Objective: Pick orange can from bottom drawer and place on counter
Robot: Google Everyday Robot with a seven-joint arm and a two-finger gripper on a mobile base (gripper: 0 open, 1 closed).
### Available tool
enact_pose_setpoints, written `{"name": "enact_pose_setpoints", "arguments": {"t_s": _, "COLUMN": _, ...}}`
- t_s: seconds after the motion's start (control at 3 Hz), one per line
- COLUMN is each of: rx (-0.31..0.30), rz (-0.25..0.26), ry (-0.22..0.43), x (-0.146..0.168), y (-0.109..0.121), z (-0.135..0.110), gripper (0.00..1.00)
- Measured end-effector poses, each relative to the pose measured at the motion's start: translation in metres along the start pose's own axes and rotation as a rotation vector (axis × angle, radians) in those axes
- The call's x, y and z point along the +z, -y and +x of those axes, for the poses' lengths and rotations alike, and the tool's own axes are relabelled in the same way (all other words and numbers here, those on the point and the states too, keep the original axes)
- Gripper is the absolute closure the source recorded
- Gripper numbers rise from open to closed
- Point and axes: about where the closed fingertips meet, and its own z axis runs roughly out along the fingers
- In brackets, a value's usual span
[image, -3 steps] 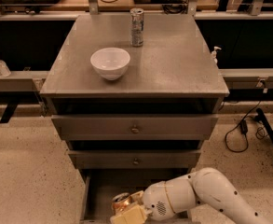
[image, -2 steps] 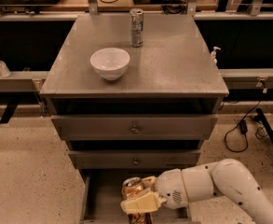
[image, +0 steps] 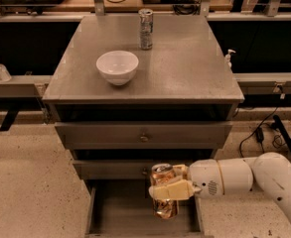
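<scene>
Bottom drawer [image: 125, 209], grey metal, pulled open, dark floor bare where it shows. Over it, item one: orange can [image: 165, 207], short, copper-orange with a silver top rim, upright, pinched across its middle by the gripper [image: 166, 188] – cream fingers [image: 177, 189] pressed against the can's side, white arm reaching in from the right. The can looks to hang clear of the drawer floor, in front of the middle drawer [image: 110, 170]. Handling, by judgement: thin aluminium, rigid if full and easily dented if empty, light either way; the smooth wall is slippery, so a mid-body grip such as this one suits it best, squeezed no harder than needed. No brand or lettering readable on it. Top drawer [image: 144, 135], shut, one round knob. Counter [image: 184, 68] – flat, dull and scuffed, with free room towards the right and front. On it: white bowl [image: 117, 67], front left; tall slim silver can [image: 145, 29], patterned, at the back, its print not legible.
</scene>
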Motion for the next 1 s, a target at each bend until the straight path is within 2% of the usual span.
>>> {"name": "enact_pose_setpoints", "arguments": {"t_s": 0.33, "rx": -0.04, "rz": 0.007, "ry": -0.013, "x": -0.016, "y": -0.003, "z": 0.012, "gripper": 1.0}}
{"name": "enact_pose_setpoints", "arguments": {"t_s": 0.67, "rx": -0.162, "rz": -0.021, "ry": -0.044, "x": -0.054, "y": -0.008, "z": 0.046, "gripper": 1.0}}
{"name": "enact_pose_setpoints", "arguments": {"t_s": 1.0, "rx": -0.313, "rz": -0.104, "ry": -0.059, "x": -0.098, "y": -0.014, "z": 0.103, "gripper": 1.0}}
